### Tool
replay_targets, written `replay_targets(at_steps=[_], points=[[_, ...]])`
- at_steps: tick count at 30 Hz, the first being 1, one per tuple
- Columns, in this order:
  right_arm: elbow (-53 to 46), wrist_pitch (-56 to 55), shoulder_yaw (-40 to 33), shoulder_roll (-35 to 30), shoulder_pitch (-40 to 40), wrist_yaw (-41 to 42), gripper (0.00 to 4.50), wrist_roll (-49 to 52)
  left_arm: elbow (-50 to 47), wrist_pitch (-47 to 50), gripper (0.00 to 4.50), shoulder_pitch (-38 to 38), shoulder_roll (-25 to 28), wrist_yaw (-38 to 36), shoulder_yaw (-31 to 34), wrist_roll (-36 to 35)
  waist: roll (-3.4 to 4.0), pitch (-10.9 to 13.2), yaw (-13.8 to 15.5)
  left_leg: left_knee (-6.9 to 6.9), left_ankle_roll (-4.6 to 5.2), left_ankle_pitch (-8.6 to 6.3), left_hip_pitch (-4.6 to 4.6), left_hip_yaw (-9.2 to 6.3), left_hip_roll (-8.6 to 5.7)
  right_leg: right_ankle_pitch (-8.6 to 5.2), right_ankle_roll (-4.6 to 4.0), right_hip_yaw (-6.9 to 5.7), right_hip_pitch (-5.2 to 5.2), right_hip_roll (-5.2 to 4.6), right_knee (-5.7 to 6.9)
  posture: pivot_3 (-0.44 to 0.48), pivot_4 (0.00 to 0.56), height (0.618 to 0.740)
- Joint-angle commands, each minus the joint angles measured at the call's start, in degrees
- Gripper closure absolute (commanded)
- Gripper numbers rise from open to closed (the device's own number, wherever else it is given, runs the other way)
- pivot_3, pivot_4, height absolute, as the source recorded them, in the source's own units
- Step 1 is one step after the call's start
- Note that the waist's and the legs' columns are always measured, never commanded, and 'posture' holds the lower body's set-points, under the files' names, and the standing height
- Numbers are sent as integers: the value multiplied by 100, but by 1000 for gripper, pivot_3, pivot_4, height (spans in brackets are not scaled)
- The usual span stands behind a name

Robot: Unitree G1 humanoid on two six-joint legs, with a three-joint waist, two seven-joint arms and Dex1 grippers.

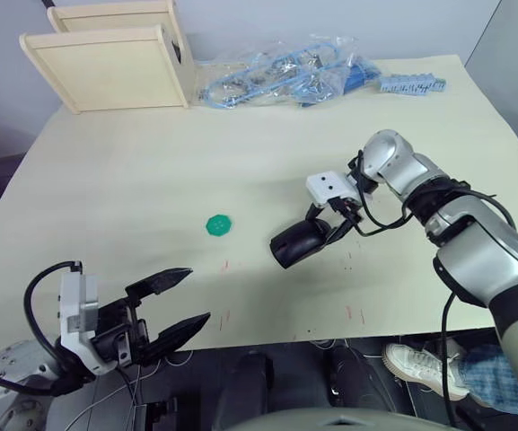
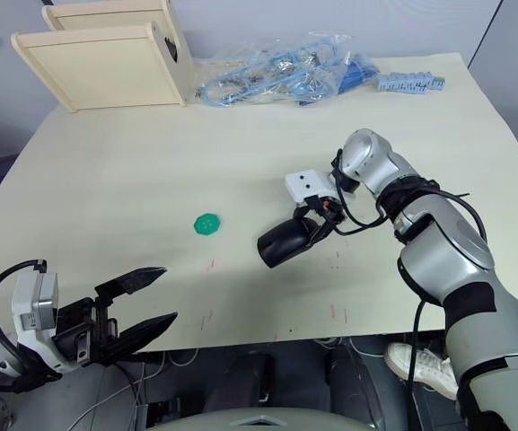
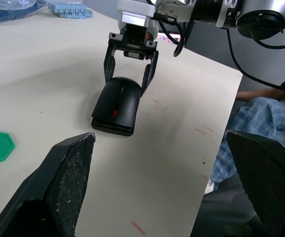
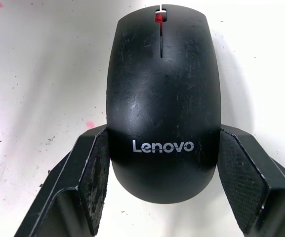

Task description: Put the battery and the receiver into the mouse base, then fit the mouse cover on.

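I have the table point(image 1: 133, 180) in the head views, with wooden boxes point(image 1: 115, 56) at the far left corner, a pile of blue parts in plastic bags point(image 1: 281, 76) at the far middle, and a blue block strip point(image 1: 411, 85) beside it.

My right hand point(image 1: 326, 229) is near the table's middle-right, fingers straddling the rear of the mouse. Head views give just a dark lump there. Right wrist view shows the mouse cover point(image 4: 162, 98) sitting on top, Lenovo mark facing the camera, red scroll wheel point(image 4: 158, 17) at the far end, and both pads point(image 4: 95, 173) touching the sides at the rear: grasping the mouse. Left wrist view adds the mouse base point(image 3: 110, 127) as a thin black edge under the cover's front, resting on the table; whether the cover is fully seated I can't tell from that angle.

My left hand point(image 1: 173, 310) hangs at the table's near-left edge, fingers spread, released, nothing in it.

Green disc point(image 1: 218, 225) lies on the table left of the mouse, well apart.
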Motion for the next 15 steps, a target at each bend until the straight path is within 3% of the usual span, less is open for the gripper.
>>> replay_targets(at_steps=[1, 15], points=[[-79, -131, 13, 88, -77, 39, 1335, -86, -150, -98, 0, 18, -12, 8, 27, -2, 0, 0, 0, 0, 0, 0, 0, 0, 0, 0, -1, 0, 0, 0, 0, 0, 150, 740], [-182, -160, 60, 96, -36, 39, 1335, 11, -164, -111, 0, 15, -7, 26, 4, 1, 0, 0, 0, -1, 0, 0, 1, 0, 1, 1, -2, 0, 0, 1, 0, 0, 150, 740]])
